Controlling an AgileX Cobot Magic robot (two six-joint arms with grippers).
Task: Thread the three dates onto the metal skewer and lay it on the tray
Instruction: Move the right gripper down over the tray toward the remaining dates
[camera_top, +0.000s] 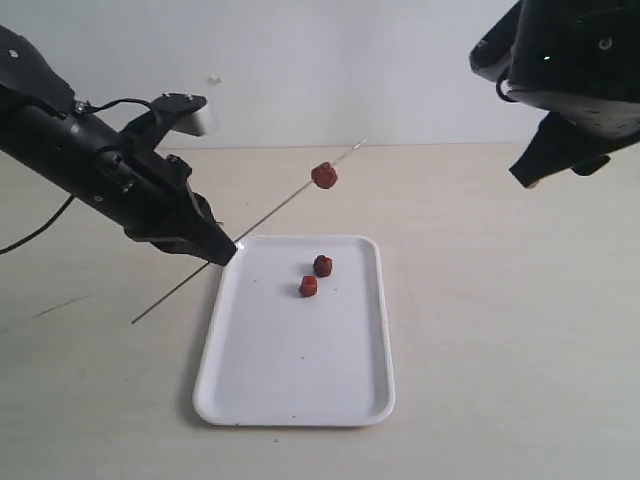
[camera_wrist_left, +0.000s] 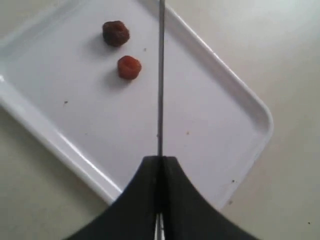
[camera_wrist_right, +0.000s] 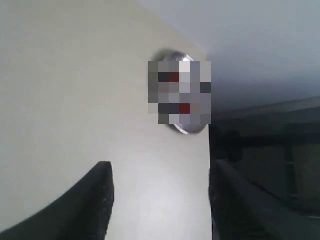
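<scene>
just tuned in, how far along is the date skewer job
Done: one threaded date sits on the metal skewer. In hand: the left gripper is shut on the skewer, holding it slanted in the air; the right gripper is open and empty. Left: the far loose date and near loose date on the tray need threading, then the skewer goes on the tray.

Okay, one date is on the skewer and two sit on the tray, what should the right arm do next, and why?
Probably bring the open right fingers down to one of the two loose dates on the tray and grasp it: they hang empty above, while the left fingers hold the skewer with one date threaded.
</scene>
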